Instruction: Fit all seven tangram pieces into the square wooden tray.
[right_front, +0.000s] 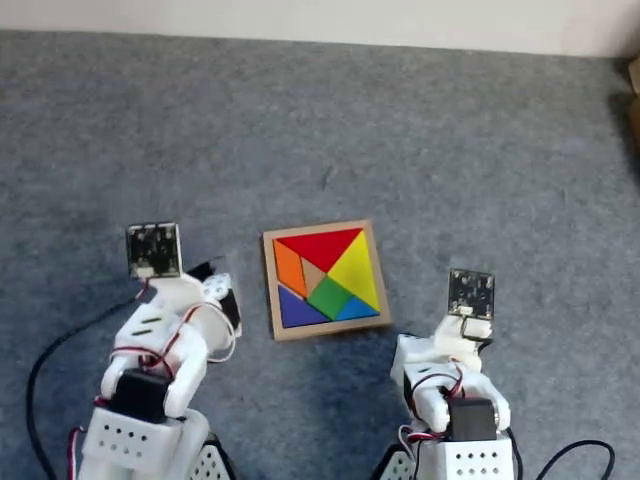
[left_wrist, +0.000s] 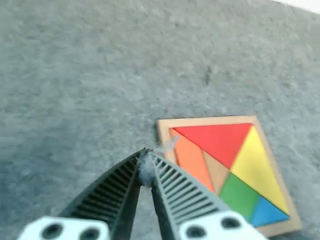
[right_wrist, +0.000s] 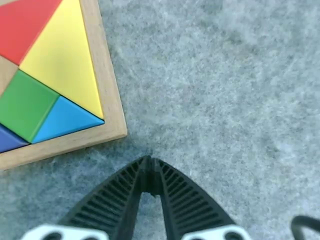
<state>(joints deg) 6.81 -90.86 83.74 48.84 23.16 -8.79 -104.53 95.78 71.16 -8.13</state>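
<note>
Grey felt-like cover on the tabletop (right_front: 480, 130). The square wooden tray (right_front: 335, 329) lies flat on it, between the two hands and a little ahead of both.

Left hand (left_wrist: 145, 167): clenched tip to tip, nothing held. The tray sits ahead of it on its inner side, with one corner just beyond the tips and apart from them.

Right hand (right_wrist: 150, 175): also clenched on nothing. The nearest tray corner is just ahead on its inner side, not touching.

Count inside the tray:
- large red triangle (right_front: 322, 247): 1
- large yellow triangle (right_front: 358, 270): 1
- orange parallelogram (right_front: 289, 270): 1
- green square (right_front: 330, 295): 1
- small light-blue triangle (right_front: 357, 308): 1
- dark-blue triangle (right_front: 297, 308): 1
- pale tan triangle (right_front: 313, 277) at the centre: 1

Six coloured pieces are certain. I cannot tell whether the tan shape is an unpainted piece or bare tray floor showing through a gap.

Why they sit this way: the shapes lie edge to edge and flush against the rim, so each one locks its neighbours and the rim stops them sliding.

Both hands are low, one on each side of the tray. I judge the right one parked where it cannot nudge the fit; the left is drawing back from the tray.

Judgement: if the tan triangle is a piece, all seven are in and the task looks finished. If it is a gap, one small triangle is left to place.
</note>
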